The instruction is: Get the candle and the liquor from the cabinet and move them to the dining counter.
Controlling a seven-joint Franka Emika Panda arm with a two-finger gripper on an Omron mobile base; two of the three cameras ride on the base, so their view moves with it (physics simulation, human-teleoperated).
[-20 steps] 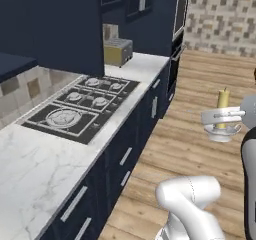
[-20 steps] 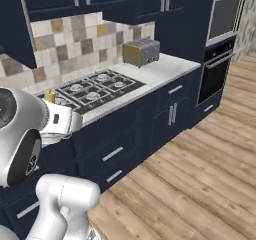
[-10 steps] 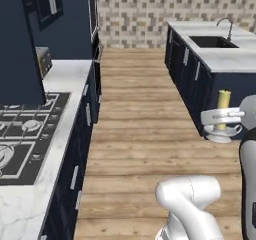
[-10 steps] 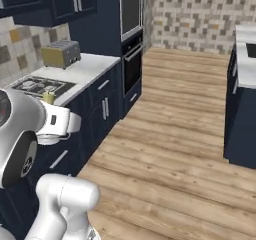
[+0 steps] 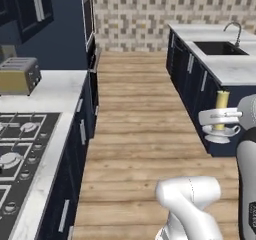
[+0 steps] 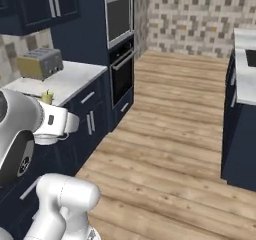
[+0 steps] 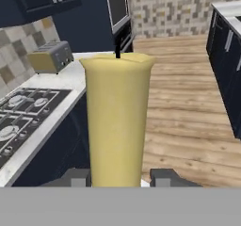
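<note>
Gripper: closed on the candle, held upright in the air over the wood floor, its saucer just below the fingers.
Hob: set in the marble worktop, left of the aisle.
Toaster: beyond the hob, near the worktop's far end.
Dining counter: right of the aisle, with a black sink and a curved tap.
Wall oven: in the tall navy unit past the toaster.

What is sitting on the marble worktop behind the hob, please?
A toaster stands on the worktop beyond the hob. The worktop's far right part is covered by the candle in the hand view.
</note>
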